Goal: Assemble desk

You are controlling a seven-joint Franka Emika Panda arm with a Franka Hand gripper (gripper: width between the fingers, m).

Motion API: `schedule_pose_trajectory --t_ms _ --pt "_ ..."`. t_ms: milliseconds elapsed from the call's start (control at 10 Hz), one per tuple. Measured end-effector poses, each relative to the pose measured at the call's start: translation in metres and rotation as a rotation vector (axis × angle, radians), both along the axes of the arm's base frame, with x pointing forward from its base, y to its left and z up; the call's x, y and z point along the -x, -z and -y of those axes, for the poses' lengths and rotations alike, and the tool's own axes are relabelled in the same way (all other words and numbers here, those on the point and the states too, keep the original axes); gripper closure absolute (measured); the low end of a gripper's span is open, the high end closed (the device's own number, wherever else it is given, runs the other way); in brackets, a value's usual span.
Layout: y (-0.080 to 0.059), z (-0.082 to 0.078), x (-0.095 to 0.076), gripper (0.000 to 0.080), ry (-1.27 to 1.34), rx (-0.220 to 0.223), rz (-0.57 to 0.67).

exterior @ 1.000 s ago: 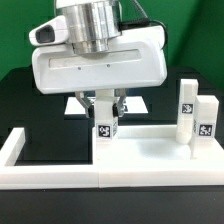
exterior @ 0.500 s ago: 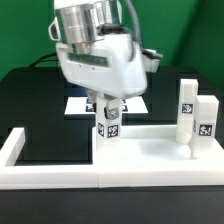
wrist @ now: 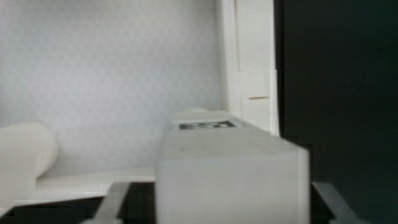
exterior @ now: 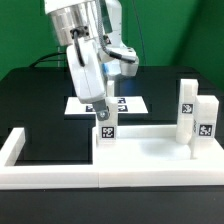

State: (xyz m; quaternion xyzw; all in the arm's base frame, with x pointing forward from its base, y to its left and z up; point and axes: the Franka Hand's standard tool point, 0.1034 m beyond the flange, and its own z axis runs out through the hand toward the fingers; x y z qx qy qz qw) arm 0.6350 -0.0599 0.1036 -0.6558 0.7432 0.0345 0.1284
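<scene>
Desk parts sit on a black table [exterior: 35, 100], fenced at the front by long low white bars [exterior: 60, 168]. Going from the exterior view's left: the left bar end [exterior: 12, 145] lies well to the left of the gripper [exterior: 104, 112], with bare black surface between them. The gripper hangs nose-down from the arm [exterior: 85, 45], turned so its body shows edge-on, and its fingers come down on either side of a short white block leg [exterior: 105, 128] that stands upright with a black-and-white tag on its near face. The fingers are narrowed onto this leg (the wrist view shows the leg [wrist: 228, 170] filling the gap between two dark finger pads at its sides), so it is held. The leg's foot meets the wide flat tabletop [exterior: 150, 140], which lies directly under and to the right of the gripper, just behind the front bar. Behind the gripper, flat on the table, lies the marker board [exterior: 130, 102], partly hidden by the arm. Well to the gripper's right, two more legs stand upright on the tabletop's far end: a taller one [exterior: 187, 108] and, just beside it on the right, a shorter one [exterior: 204, 124], each with a tag facing forward. In the wrist view a rounded white shape [wrist: 25, 150] lies beside the held leg; what it is cannot be told.
</scene>
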Motion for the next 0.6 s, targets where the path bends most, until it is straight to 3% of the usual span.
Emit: schedule_pose_trajectory --t_ms 200,300,400,600 --pt "0.000 -0.001 0.000 0.0490 -0.104 0.019 0.021" --pt "0.000 -0.005 -0.001 0.0306 -0.279 0.054 0.050" --pt "0.000 -0.012 -0.001 0.0187 -0.447 0.072 0.087" --pt "-0.001 -0.015 -0.001 0.0156 -0.598 0.093 0.121"
